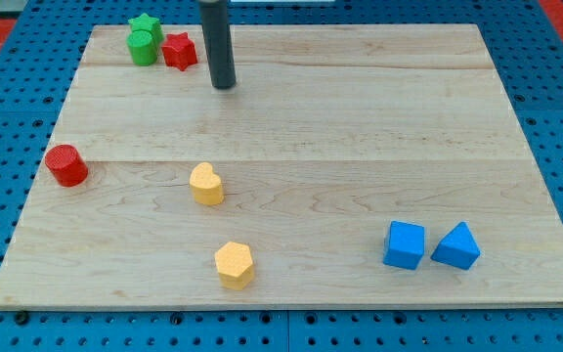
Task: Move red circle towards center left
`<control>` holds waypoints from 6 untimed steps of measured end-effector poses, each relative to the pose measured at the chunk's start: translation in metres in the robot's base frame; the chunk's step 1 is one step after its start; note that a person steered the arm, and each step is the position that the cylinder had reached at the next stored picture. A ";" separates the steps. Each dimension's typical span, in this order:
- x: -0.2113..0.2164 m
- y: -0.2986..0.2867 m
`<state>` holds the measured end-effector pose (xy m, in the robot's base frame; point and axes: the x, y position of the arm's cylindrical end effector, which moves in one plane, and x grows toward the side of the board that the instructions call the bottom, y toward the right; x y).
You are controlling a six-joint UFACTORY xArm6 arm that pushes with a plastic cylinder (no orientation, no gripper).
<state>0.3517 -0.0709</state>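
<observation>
- Eight blocks sit on the table (360, 117), and the one I care about, the red circle (66, 165), lies at the view's left edge, roughly mid-height.
- My tool is a plain rod with nothing to open or close and it holds nothing; my tip (223, 85) rests near the view's top, just right of the red star (179, 51) and the green blocks (144, 40), well apart from the red circle.
- By my reading the circle is already close to centre left, so only a small correction is likely needed.
- To do it well, I would bring my tip round without clipping the red star, keep clear of the yellow heart (206, 184), and nudge the circle gently so it does not slide off the edge.
</observation>
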 end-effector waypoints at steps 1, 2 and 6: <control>0.092 -0.007; 0.134 -0.069; 0.041 -0.153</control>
